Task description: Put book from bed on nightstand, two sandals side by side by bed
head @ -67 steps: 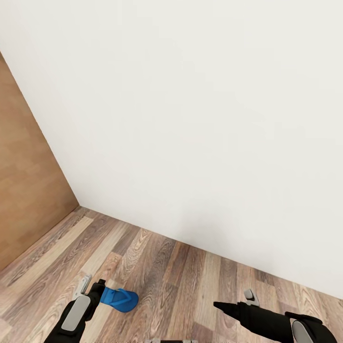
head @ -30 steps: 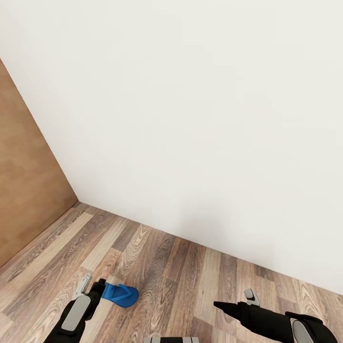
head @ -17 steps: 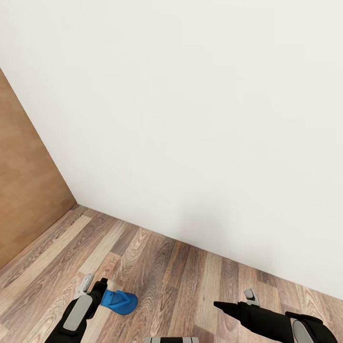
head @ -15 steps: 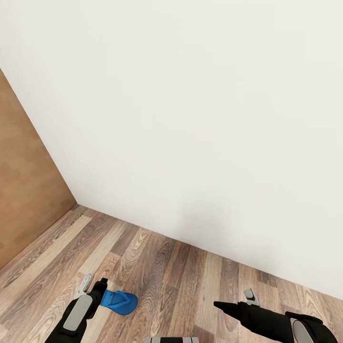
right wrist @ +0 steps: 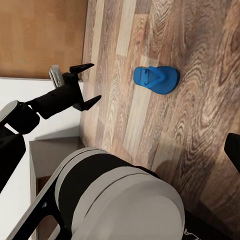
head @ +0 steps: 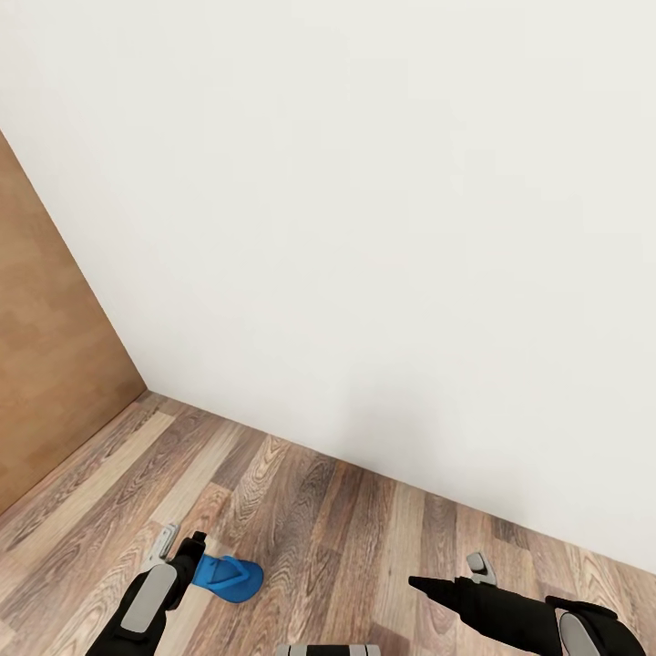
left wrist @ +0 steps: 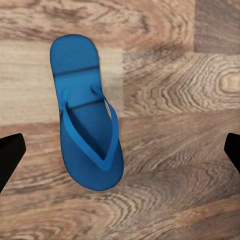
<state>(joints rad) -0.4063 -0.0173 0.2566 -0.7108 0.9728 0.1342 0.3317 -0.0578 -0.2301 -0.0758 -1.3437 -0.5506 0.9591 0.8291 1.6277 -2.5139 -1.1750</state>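
While the head camera looks down at a corner where a plain white wall [head: 364,228] meets a brown wooden panel [head: 46,364], one flat bright blue flip-flop sandal [head: 228,576] lies on the light brown wood-plank floor [head: 346,538], strap side up. The left hand [head: 193,551] hangs above the sandal's toe end; from its wrist camera the sandal [left wrist: 87,112] lies between the two dark fingertips [left wrist: 9,157], which stand spread wide at either side and do not touch it. The right hand [head: 428,585] hovers over bare floor, well apart from the sandal; whether its fingers are spread or pressed together cannot be told. The right wrist camera shows the sandal [right wrist: 156,79] beside the spread left hand [right wrist: 87,85].
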